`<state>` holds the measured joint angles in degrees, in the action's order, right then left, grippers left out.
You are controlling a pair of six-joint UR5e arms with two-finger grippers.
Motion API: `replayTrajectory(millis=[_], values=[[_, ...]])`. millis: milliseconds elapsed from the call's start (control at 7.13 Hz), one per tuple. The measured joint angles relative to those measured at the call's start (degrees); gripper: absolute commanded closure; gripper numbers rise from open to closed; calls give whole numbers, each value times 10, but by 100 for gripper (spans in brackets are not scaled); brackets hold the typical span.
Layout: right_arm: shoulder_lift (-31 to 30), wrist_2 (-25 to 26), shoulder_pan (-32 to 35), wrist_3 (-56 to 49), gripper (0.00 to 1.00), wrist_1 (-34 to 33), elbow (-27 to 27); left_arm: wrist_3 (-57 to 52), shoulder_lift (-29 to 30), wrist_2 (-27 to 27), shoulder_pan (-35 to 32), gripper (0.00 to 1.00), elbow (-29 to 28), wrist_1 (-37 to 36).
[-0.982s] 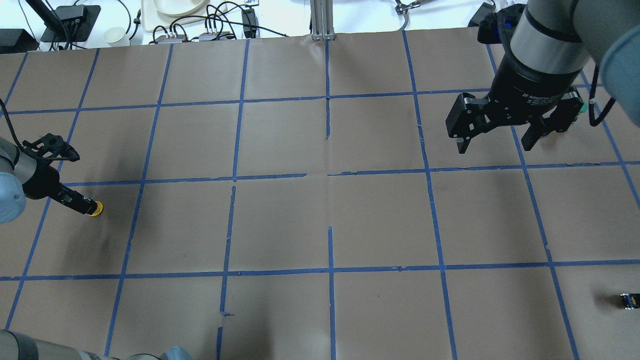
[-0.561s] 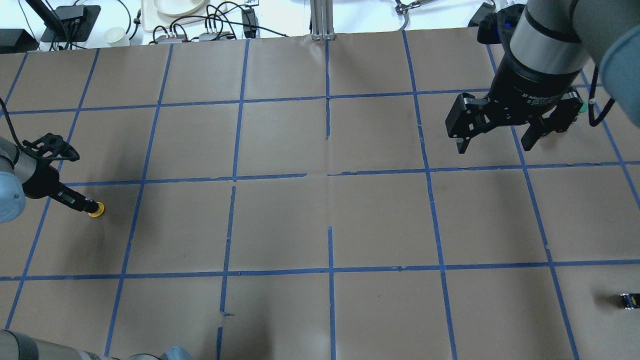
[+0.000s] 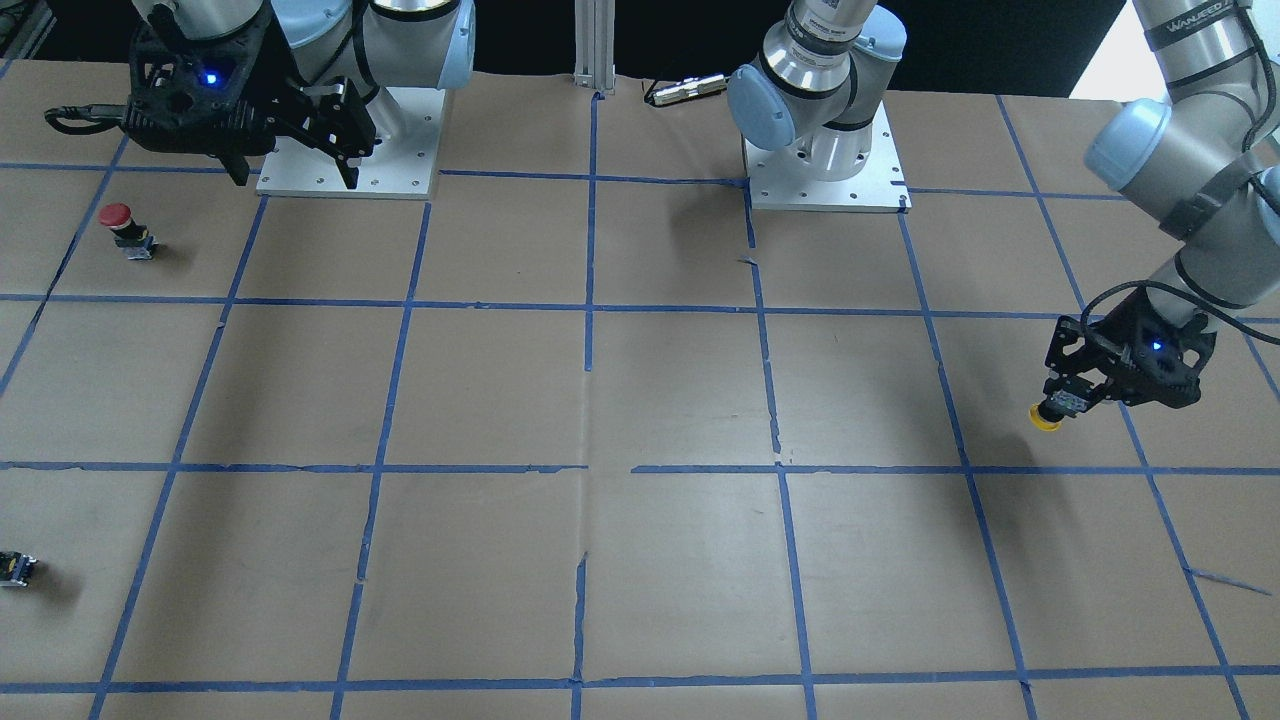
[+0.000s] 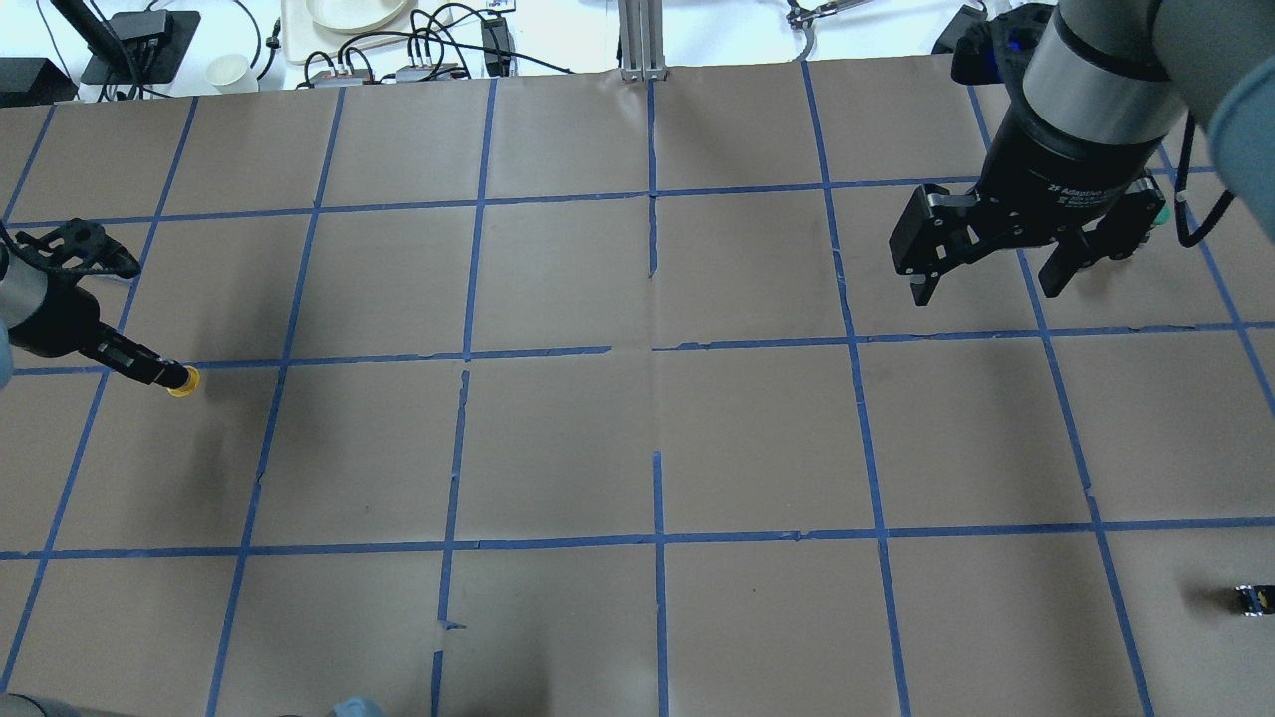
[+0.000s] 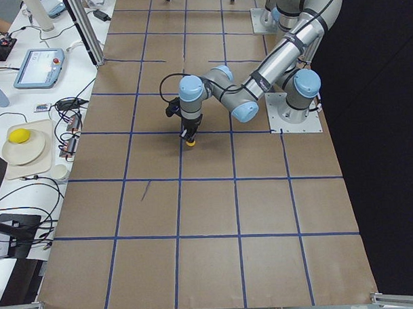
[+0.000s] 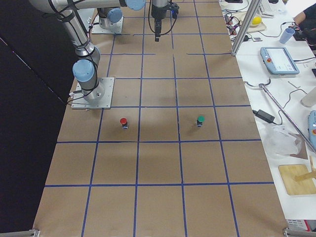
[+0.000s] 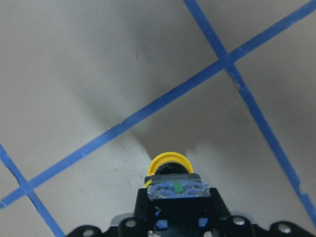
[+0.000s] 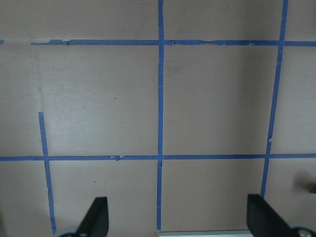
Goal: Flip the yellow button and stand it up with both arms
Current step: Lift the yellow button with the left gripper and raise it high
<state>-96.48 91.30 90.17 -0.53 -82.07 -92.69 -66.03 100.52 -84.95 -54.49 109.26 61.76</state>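
The yellow button (image 4: 183,381) hangs in my left gripper (image 4: 159,376) at the table's far left, yellow cap pointing away from the fingers and down. The gripper is shut on its black and grey body. It shows in the front view (image 3: 1047,418), below the left gripper (image 3: 1068,402), in the left side view (image 5: 190,142), and in the left wrist view (image 7: 169,166) above the paper. My right gripper (image 4: 988,279) is open and empty, held high over the far right; its fingers (image 8: 96,215) frame bare paper. It also shows in the front view (image 3: 293,165).
A red-capped button (image 3: 124,226) and a green-capped one (image 6: 200,120) stand on the right side. The red-capped one stands at the near right. Brown paper (image 4: 637,438) with a blue tape grid covers the table. Cables and dishes lie beyond the far edge.
My left gripper has lifted and moved toward the far side with the yellow button, from inside a square to over a tape line. The right gripper has barely shifted.
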Motion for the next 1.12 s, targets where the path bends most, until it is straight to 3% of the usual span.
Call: replayTrajectory(millis=[421, 841, 1122], values=[[2, -12, 1, 75, 0, -5, 1, 133, -34, 137, -109, 92, -39, 136], [16, -145, -8, 255, 0, -5, 10, 300, -87, 373, -192, 96, -39, 214], [21, -265, -49, 351, 0, -3, 11, 418, -107, 531, -233, 98, -36, 225]])
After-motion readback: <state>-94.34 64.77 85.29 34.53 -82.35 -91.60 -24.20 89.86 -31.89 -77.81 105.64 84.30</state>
